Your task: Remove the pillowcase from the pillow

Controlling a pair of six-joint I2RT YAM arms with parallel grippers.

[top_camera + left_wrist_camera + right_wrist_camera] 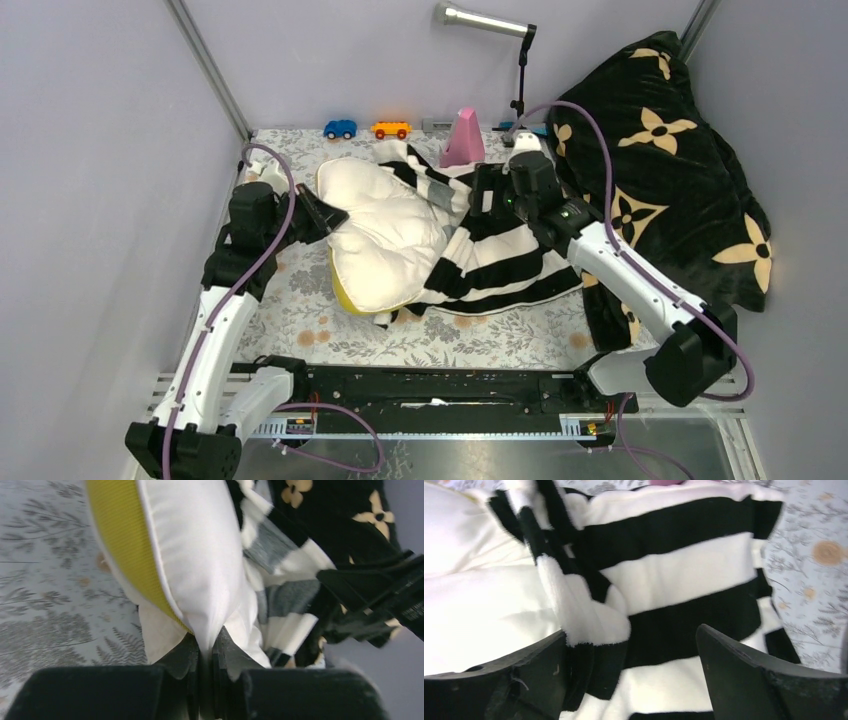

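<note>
One left-arm claw [206, 642] tight on pillow [195, 555]

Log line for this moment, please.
left gripper: shut on pillow | right gripper: open over pillowcase | pillow: partly uncovered

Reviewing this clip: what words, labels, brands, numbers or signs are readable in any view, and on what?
No readable text in any view.
Black plush blanket with tan flower motifs: flower shapes only, no letters.
Small blue toy car and small orange toy car: too small to show any print.
</note>
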